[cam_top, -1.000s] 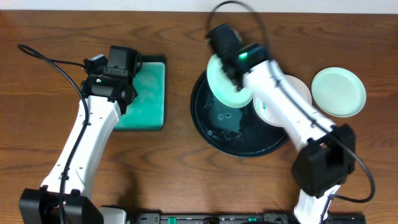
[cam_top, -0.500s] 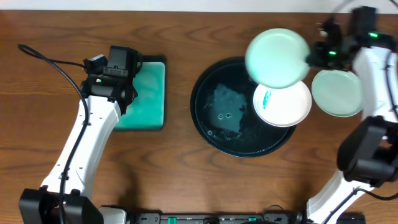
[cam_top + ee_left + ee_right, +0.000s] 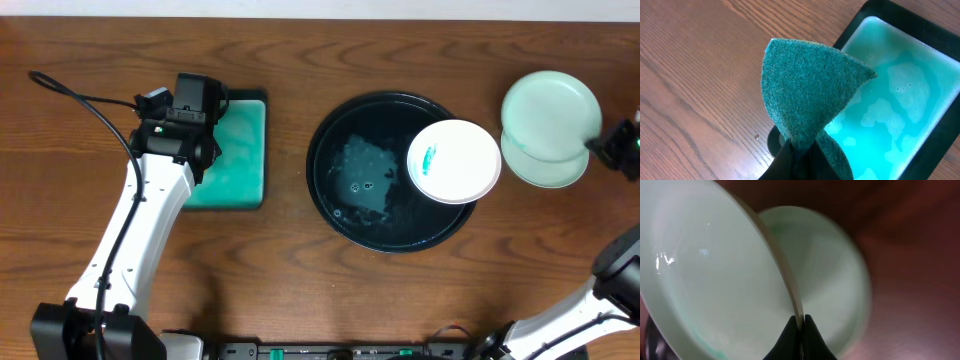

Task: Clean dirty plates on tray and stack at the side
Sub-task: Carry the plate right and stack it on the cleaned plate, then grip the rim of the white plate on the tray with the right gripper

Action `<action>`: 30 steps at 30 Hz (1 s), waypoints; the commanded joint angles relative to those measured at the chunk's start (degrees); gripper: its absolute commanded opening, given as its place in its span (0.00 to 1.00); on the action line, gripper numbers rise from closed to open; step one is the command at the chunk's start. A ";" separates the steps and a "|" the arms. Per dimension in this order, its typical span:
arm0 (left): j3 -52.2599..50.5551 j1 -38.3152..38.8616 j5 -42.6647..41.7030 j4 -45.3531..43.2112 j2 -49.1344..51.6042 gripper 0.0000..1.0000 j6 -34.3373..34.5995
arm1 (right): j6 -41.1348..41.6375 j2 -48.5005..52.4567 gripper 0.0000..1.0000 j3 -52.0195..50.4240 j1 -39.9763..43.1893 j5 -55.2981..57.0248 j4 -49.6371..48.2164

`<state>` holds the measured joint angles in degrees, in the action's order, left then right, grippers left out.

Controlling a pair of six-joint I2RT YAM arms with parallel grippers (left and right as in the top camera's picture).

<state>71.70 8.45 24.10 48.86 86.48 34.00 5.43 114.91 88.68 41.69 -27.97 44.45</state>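
Note:
The large black tray (image 3: pixel 345 205) lies mid-table with wet patches. A white plate (image 3: pixel 455 165) with a teal smear rests on its right part. My right gripper (image 3: pixel 606 142) is at the far right edge, shut on the rim of a mint-green plate (image 3: pixel 550 105), which it holds tilted just over a second mint-green plate (image 3: pixel 545 175) on the table. In the right wrist view the gripper (image 3: pixel 801 322) pinches the held plate (image 3: pixel 715 280) with the lower plate (image 3: pixel 825 270) behind it. My left gripper (image 3: pixel 800 150) is shut on a green sponge (image 3: pixel 810 90).
A teal sponge tray (image 3: pixel 240 150) with a black rim stands at the left, under my left gripper (image 3: pixel 192 100); it holds teal liquid and shows in the left wrist view (image 3: pixel 890 12). Bare wooden table lies between the two trays.
My right arm has swung the mint-green plate from above the black tray to the far right, over the other mint-green plate. The left arm has not moved.

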 commanded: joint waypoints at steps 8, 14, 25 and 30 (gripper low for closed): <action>-0.24 -0.13 0.52 -0.26 0.00 0.07 -0.76 | 4.52 0.39 0.02 -8.92 0.92 3.82 -10.38; -0.24 -0.13 0.52 -0.37 0.00 0.07 -0.76 | 5.29 0.39 0.55 -9.99 -1.75 6.49 -10.95; -0.24 -0.13 -1.14 -0.48 0.00 0.07 -0.76 | 7.41 -9.16 0.47 -9.94 -3.39 -6.45 -2.05; -0.24 -0.13 -1.16 -0.50 0.00 0.07 -0.76 | 3.39 -18.47 0.59 -9.94 -8.57 -2.23 5.92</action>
<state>71.70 8.45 22.57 48.38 86.48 34.00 10.94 102.50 78.52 37.23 -30.46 47.27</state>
